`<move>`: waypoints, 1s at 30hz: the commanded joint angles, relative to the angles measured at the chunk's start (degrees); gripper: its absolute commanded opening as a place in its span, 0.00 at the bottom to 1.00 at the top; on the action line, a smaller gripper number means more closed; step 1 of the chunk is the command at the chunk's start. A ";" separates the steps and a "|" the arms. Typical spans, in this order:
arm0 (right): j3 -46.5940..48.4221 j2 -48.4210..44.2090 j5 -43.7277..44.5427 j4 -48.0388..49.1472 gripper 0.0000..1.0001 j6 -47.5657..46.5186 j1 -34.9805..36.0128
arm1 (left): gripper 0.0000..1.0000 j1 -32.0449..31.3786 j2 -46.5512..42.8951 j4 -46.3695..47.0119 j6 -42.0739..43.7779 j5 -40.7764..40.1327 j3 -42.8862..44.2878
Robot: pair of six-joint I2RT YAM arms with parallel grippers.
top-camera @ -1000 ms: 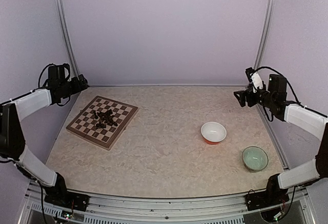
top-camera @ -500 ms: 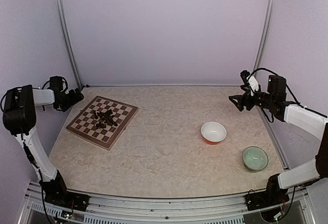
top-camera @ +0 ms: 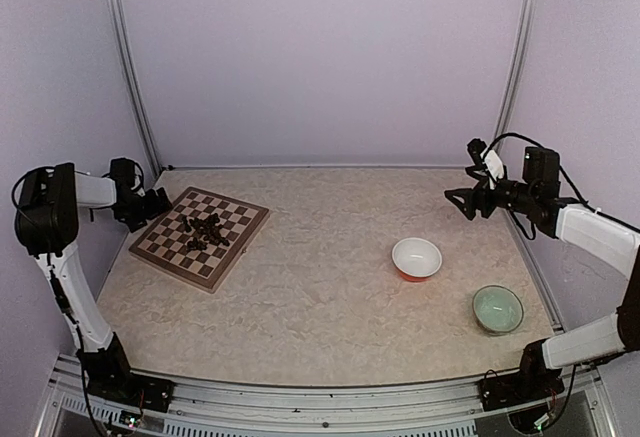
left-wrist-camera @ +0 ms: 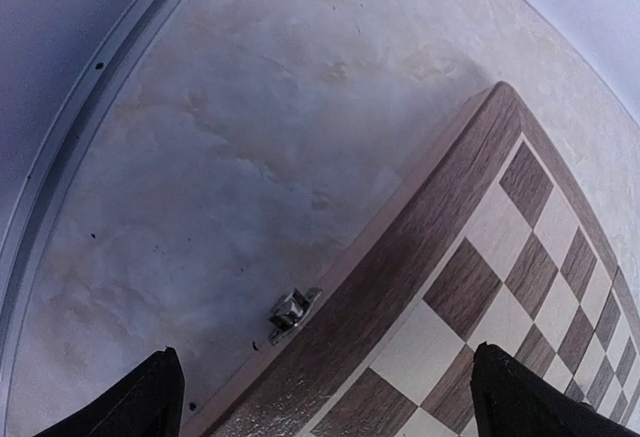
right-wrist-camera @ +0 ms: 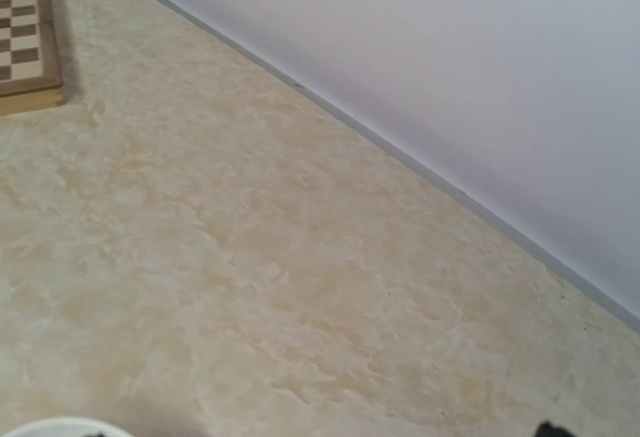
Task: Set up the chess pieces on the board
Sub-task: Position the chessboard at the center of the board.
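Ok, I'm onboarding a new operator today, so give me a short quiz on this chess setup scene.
1. True or false: the chess pieces stand in rows along the edges of the chessboard.
2. Which arm's end effector is beside the chessboard? A) left B) right
3. How many bowls are on the table?
Key: 1 false, they are bunched mid-board; 2 A, the left end effector; 3 two, a white bowl and a green bowl.

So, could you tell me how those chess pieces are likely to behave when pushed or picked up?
The chess pieces look tiny, so probably light and easily scattered by a push. They lie bunched on the board, so grabbing one would likely disturb its neighbours.
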 commanded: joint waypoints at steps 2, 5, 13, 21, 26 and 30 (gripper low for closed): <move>-0.56 -1.27 -3.18 -1.54 0.92 -1.15 0.51 | 0.99 -2.26 1.35 -3.75 1.98 -2.61 1.09; -0.13 -1.13 -4.10 -2.36 0.91 -1.52 0.62 | 0.99 -2.37 1.61 -5.38 1.87 -0.78 1.18; 0.02 -2.55 -4.91 -3.24 0.90 -2.23 0.62 | 0.98 -6.87 -0.27 -9.20 1.66 0.72 -0.81; 0.36 -1.83 -6.37 -3.59 0.89 -2.45 0.62 | 0.94 -12.40 -3.74 -12.36 -0.60 3.00 -8.17; 0.58 -0.81 -7.34 -4.78 0.89 -2.45 0.62 | 0.93 -17.19 -10.12 -11.50 -3.13 3.82 -15.79; 0.72 0.08 -7.76 -5.16 0.88 -2.54 0.62 | 0.91 -24.17 -14.75 -10.62 -6.81 3.70 -20.43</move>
